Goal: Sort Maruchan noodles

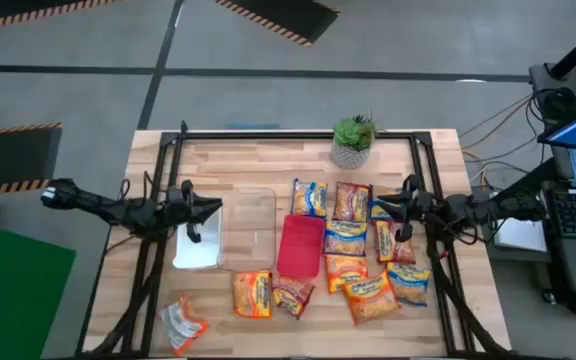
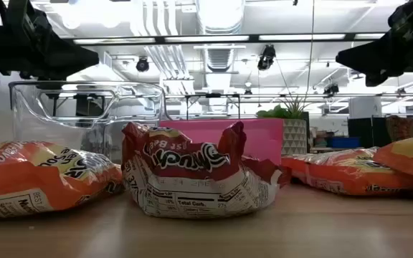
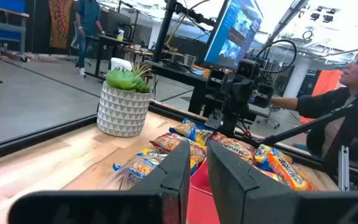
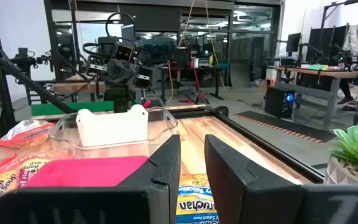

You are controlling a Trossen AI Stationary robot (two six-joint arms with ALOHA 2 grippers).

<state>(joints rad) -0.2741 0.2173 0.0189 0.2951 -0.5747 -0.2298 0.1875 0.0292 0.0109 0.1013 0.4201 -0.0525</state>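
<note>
About a dozen orange-yellow Maruchan packets lie flat on the wooden table. Most form a cluster (image 1: 353, 245) on its right half. Two lie near the front edge (image 1: 253, 295) (image 1: 293, 293), and one lies at the front left (image 1: 183, 322). In the low view a crumpled red-accented packet (image 2: 192, 175) sits closest. My left gripper (image 1: 205, 210) (image 3: 198, 155) hovers over the white tray (image 1: 198, 245), open by a narrow gap and empty. My right gripper (image 1: 381, 208) (image 4: 192, 149) hovers over the cluster's far right part, above a blue-accented packet (image 4: 194, 205). It is also narrowly open and empty.
A clear tray (image 1: 250, 228) and a red tray (image 1: 301, 245) lie side by side mid-table, next to the white tray. A potted plant (image 1: 353, 140) stands at the far edge. Black frame rails (image 1: 288, 133) border the table. A seated person (image 3: 353, 93) is beyond the right side.
</note>
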